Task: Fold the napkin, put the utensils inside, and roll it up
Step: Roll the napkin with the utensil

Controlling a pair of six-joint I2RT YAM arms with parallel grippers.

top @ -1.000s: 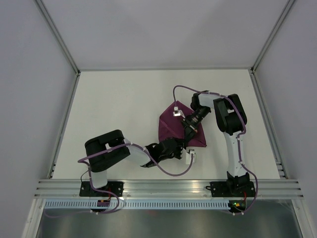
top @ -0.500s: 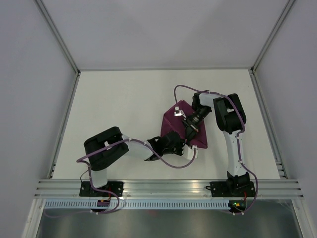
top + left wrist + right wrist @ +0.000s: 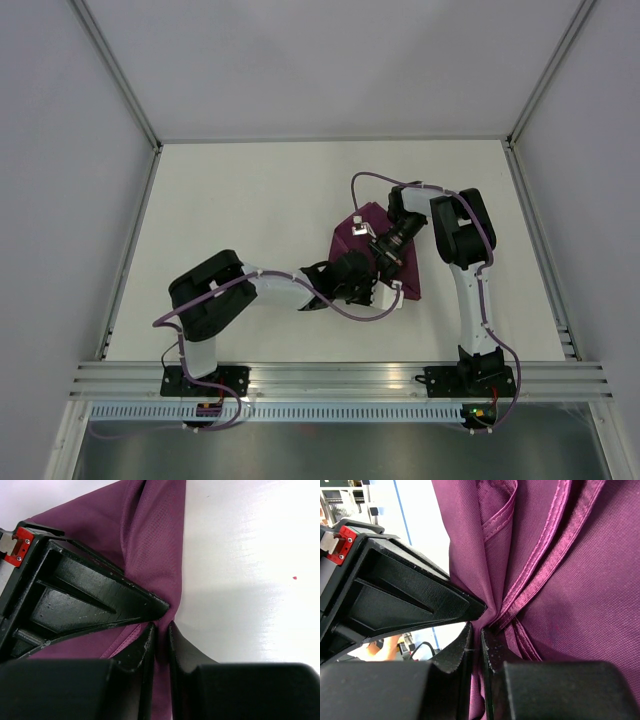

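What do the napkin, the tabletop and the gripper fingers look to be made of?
The napkin: woven cloth, possibly synthetic, magenta-purple with a slight sheen; a fine weave and stitched hems show. The tabletop: hard, smooth, white and semi-gloss, probably laminate, since it shows soft glare. The fingers of the left gripper: matte black, probably moulded plastic, with faint scuffs and specks.

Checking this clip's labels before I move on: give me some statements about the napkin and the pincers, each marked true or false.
1. The right pincer pinches the napkin. True.
2. The left pincer hangs open, clear of the napkin. False: it is closed on the napkin's edge.
3. The napkin lies spread flat. False: it is bunched into folds.
4. No knife is in view. True.
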